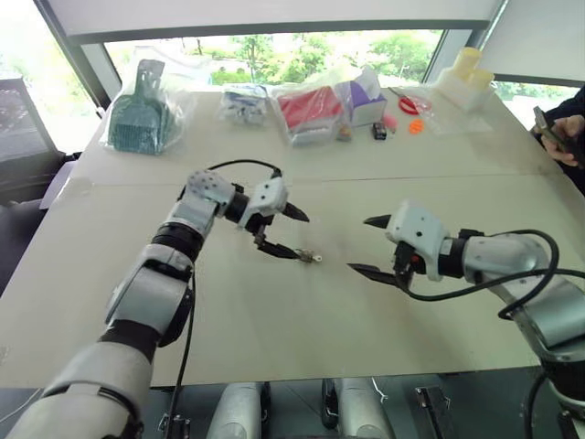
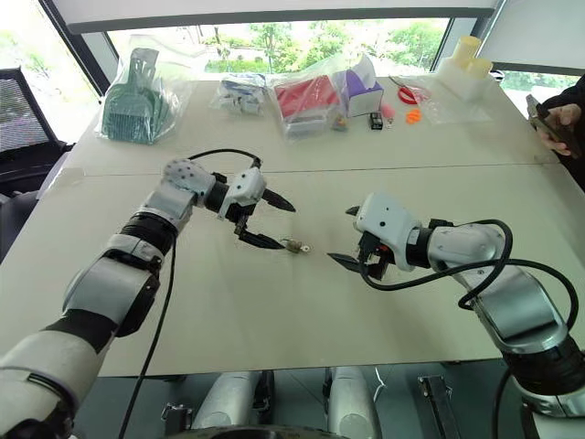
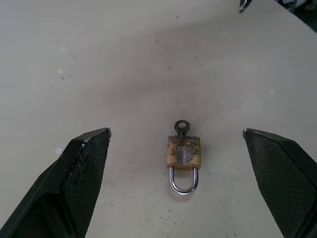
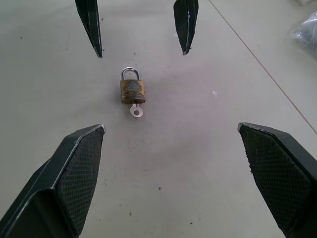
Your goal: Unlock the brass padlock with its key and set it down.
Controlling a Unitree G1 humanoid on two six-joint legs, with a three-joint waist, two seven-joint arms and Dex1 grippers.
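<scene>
Lying flat mid-table, well clear of every edge: brass padlock (image 3: 184, 152), key (image 4: 135, 111) in its keyhole. Your left gripper (image 1: 287, 232) and right gripper (image 1: 374, 245) both gape wide, holding nothing, flanking lock. Shackle looks seated; you likely still need unlocking turn.

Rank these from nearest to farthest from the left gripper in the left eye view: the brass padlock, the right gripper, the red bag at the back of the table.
1. The brass padlock: on the table just off the open left gripper, toward the middle.
2. The right gripper: across the padlock, on the robot's right, open.
3. The red bag: at the table's far edge, by the window.
</scene>
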